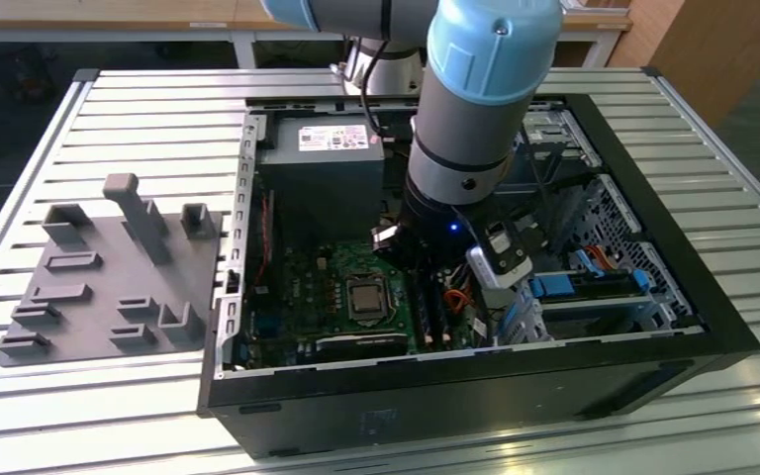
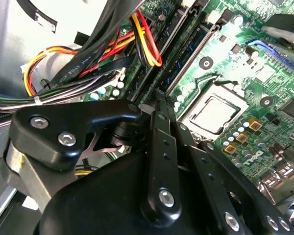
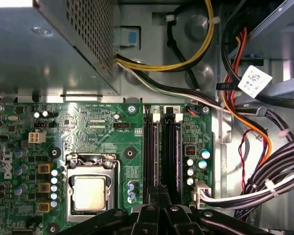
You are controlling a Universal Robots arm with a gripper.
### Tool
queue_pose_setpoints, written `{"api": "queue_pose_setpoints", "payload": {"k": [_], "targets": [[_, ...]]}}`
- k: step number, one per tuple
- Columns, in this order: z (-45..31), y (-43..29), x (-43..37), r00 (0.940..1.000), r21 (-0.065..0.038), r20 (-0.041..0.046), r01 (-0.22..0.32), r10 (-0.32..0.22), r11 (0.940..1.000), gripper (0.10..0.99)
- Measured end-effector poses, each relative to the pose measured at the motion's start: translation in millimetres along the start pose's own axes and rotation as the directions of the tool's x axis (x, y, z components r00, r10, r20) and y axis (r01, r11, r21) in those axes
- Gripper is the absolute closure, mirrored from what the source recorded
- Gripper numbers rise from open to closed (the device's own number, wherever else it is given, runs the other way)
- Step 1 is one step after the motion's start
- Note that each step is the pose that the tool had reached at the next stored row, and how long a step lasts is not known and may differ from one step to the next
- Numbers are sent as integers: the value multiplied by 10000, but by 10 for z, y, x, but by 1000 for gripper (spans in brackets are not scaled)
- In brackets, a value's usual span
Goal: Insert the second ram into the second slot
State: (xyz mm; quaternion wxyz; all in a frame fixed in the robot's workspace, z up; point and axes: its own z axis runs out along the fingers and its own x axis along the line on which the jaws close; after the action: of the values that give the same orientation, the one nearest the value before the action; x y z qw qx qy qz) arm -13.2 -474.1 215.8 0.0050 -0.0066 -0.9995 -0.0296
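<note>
My gripper [image 3: 159, 192] hangs low inside the open computer case [image 1: 644, 297], over the black memory slots [image 3: 161, 147] beside the processor socket [image 3: 89, 192]. Its fingers are drawn together, and nothing shows between them. In the second wrist view the gripper [image 2: 159, 97] tapers to a point right above the slots [image 2: 186, 56]. A thin dark-blue strip, seemingly a ram [image 2: 191, 49], stands edge-on in one slot and runs away from the fingertips. I cannot tell which slot it occupies, or whether the tips touch it. In the exterior view the arm's wrist [image 1: 453, 188] covers most of the gripper.
Bundles of black, red and yellow cables [image 3: 264, 161] run close beside the slots. The grey power supply [image 1: 321, 148] fills the case's far corner, and blue drive-bay clips [image 1: 552, 287] sit on the exterior view's right. A grey fixture plate [image 1: 103, 277] lies outside the case on the slatted table [image 1: 155, 99].
</note>
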Motion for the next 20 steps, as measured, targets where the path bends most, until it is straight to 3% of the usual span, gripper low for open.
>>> {"api": "queue_pose_setpoints", "payload": {"k": [8, 20], "targets": [[-171, 9, 2, 10000, -15, -3, 0, 0, 10000, 980], [-299, 17, 3, 10000, -17, -9, 0, 0, 10000, 980]]}}
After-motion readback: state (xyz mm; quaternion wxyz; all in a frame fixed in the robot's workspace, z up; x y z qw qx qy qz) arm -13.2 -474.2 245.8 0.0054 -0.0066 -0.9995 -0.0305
